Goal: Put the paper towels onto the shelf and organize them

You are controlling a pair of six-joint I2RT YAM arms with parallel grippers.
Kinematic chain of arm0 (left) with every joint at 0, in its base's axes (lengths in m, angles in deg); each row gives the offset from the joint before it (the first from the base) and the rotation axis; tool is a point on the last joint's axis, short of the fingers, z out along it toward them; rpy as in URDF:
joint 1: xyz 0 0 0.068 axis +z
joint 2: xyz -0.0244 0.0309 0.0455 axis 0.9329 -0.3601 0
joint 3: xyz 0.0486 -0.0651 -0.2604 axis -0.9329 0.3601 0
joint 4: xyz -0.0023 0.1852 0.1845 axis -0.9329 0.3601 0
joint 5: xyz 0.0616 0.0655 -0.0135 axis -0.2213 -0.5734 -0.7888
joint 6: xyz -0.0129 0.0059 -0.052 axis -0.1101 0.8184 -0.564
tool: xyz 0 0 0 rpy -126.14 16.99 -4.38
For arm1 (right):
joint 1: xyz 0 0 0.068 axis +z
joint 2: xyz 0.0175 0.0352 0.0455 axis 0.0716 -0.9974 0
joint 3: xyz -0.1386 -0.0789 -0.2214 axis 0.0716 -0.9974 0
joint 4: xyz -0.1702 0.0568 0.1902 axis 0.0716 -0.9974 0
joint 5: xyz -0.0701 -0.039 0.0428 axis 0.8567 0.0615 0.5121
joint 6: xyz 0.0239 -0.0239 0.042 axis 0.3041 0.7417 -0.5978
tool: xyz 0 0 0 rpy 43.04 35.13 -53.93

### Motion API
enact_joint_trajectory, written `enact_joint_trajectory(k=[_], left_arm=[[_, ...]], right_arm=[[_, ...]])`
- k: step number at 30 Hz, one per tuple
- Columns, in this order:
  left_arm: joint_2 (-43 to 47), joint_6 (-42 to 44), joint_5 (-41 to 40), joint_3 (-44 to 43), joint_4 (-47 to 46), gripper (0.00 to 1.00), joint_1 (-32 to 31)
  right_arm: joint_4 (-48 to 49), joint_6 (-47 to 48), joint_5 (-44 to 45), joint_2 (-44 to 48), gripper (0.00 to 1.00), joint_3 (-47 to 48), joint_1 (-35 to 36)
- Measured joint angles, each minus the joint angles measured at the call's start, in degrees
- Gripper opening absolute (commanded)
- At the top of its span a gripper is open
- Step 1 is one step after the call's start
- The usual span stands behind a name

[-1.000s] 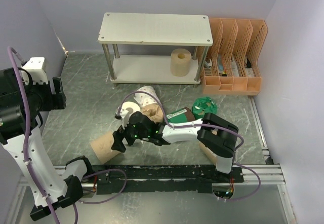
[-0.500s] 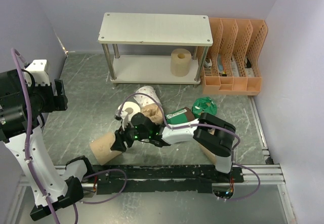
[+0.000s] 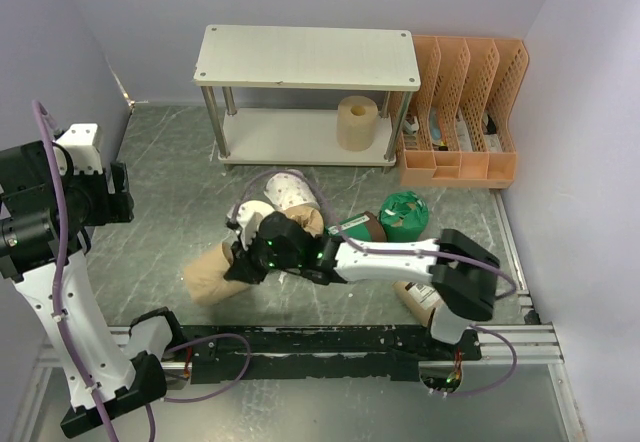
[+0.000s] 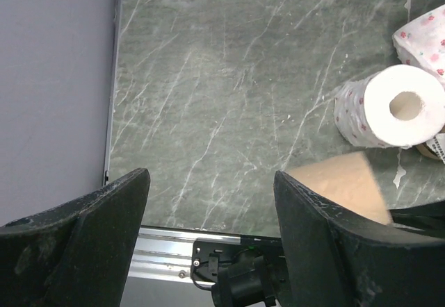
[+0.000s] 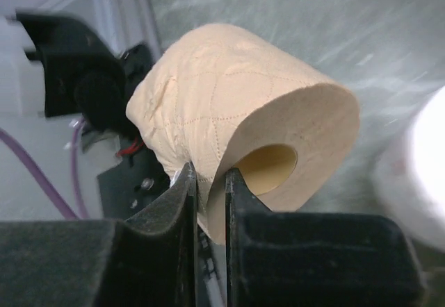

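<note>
the right gripper (image 5: 211,176) is clenched on a tan paper towel roll with a quilted pattern (image 5: 236,119). its two black fingers (image 5: 167,230) pinch only the roll's outer paper layers at the edge of the open end. from the top camera this roll (image 3: 212,278) sits at the near left of the pile, lying on its side close to the black rail (image 3: 330,347) along the table's near edge. whether it touches the table cannot be told.

the left gripper (image 4: 210,178) is released, its jaws spread wide with nothing between them, over the dark grey marbled table (image 4: 222,78) well left of the pile.

the two-tier off-white shelf with silver legs (image 3: 300,57) stands at the far side. one tan roll (image 3: 357,122) stands upright on its lower board, toward the right end; the top board carries nothing.

the other rolls lie clustered mid-table: two white rolls with small pink flowers (image 3: 290,188) (image 3: 254,216), a tan roll (image 3: 303,224), a brown roll with a printed label (image 3: 360,229), and a green plastic-wrapped roll (image 3: 403,212). another tan roll (image 3: 415,300) is partly hidden under the right arm.

an orange perforated file rack (image 3: 462,77) stands just right of the shelf.
</note>
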Motion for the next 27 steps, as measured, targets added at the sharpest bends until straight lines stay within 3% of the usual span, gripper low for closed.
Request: enact_joint_trajectory(k=[3,8,15,21,27], left_arm=[[0.4,0.5,-0.2,1.0,-0.5,0.82,0.0],[1.8,0.9,-1.2,4.8,-1.7,0.81,0.0],[2.7,1.3,-2.0,7.9,-3.2,0.80,0.0],[2.8,1.3,-2.0,8.3,-3.9,0.80,0.0],[3.0,1.3,-2.0,9.4,-5.1,0.80,0.0]], right_arm=[[-14.5,8.8,11.6,5.6,0.00,9.5,2.5],[-27.8,21.9,28.4,12.3,0.00,22.7,6.2],[-38.3,37.4,48.1,15.5,0.00,26.4,4.7],[-43.1,47.0,51.3,9.4,0.00,28.0,-5.9],[-39.8,55.1,49.0,6.3,0.00,28.2,-17.3]])
